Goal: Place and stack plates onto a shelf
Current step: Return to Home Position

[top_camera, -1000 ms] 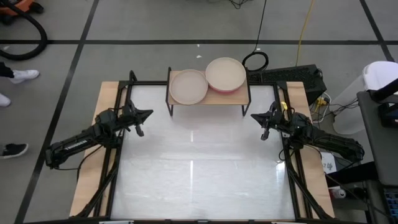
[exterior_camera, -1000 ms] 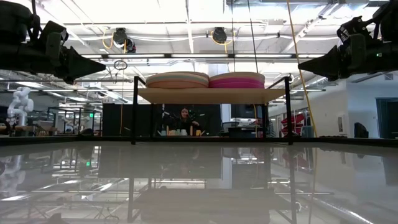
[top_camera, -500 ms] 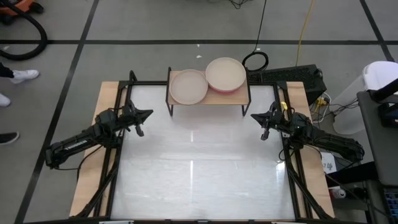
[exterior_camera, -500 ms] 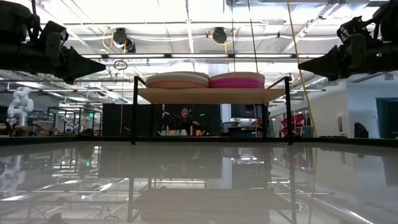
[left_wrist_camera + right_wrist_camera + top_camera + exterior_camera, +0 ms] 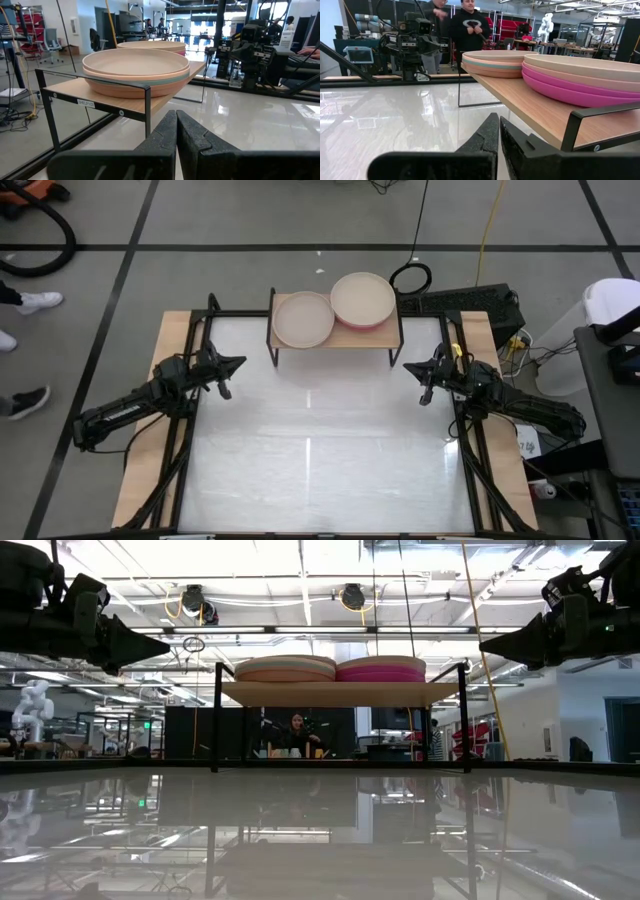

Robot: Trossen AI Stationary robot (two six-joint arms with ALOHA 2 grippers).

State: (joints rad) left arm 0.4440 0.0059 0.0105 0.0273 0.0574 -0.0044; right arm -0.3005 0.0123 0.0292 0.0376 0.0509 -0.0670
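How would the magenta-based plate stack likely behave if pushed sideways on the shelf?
The magenta-based stack is low and wide, so it would probably slide rather than tip. Its plates nest closely, so they would likely move together. The shelf stands on thin legs, so a hard push might shift it too.

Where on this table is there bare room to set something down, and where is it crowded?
Bare: the white table between the left gripper and right gripper, in front of the shelf. Crowded: the shelf, filled by two plate stacks.

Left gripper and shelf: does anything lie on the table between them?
No. In the high view, only bare white table shows between the left gripper and the shelf.
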